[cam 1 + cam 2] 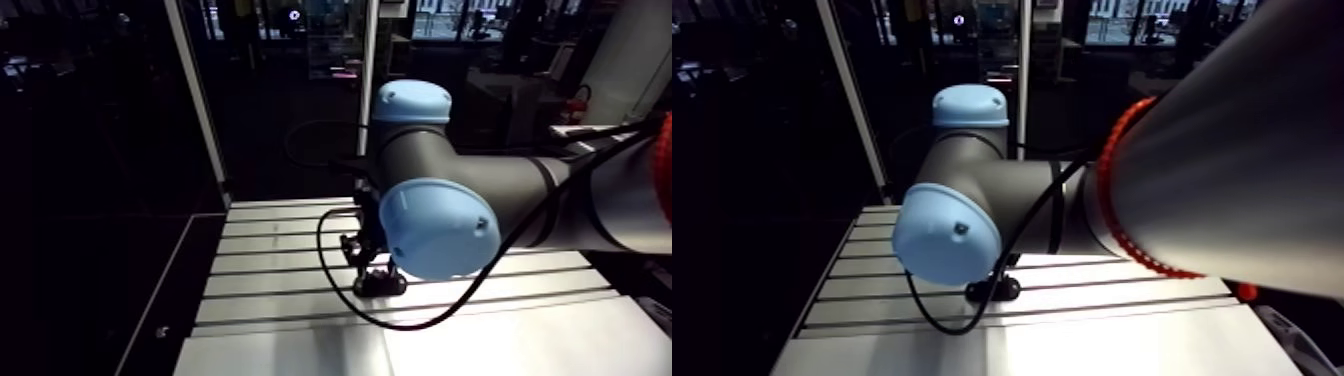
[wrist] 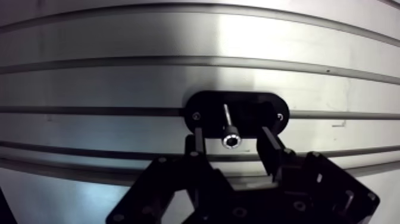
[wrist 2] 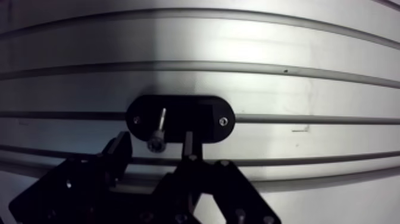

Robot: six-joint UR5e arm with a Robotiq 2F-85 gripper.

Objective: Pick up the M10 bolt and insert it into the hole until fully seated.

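In the wrist view a black oval plate (image 2: 237, 113) with a screw at each end lies on the slotted aluminium table (image 2: 119, 83). A small steel socket-head bolt (image 2: 230, 140) stands on the plate with its head toward the camera and its shank running down to the plate. Whether its tip sits in a hole I cannot tell. My gripper (image 2: 230, 138) hangs over the plate, open. One finger (image 2: 195, 143) stands on each side of the bolt head, with a gap to it on both sides. In the arm view the plate (image 1: 381, 285) shows under the wrist.
The table's long dark slots (image 2: 89, 110) run across under the plate. In the arm view the table's left edge (image 1: 165, 300) drops off into a dark area, and a black cable loop (image 1: 330, 270) hangs beside the gripper.
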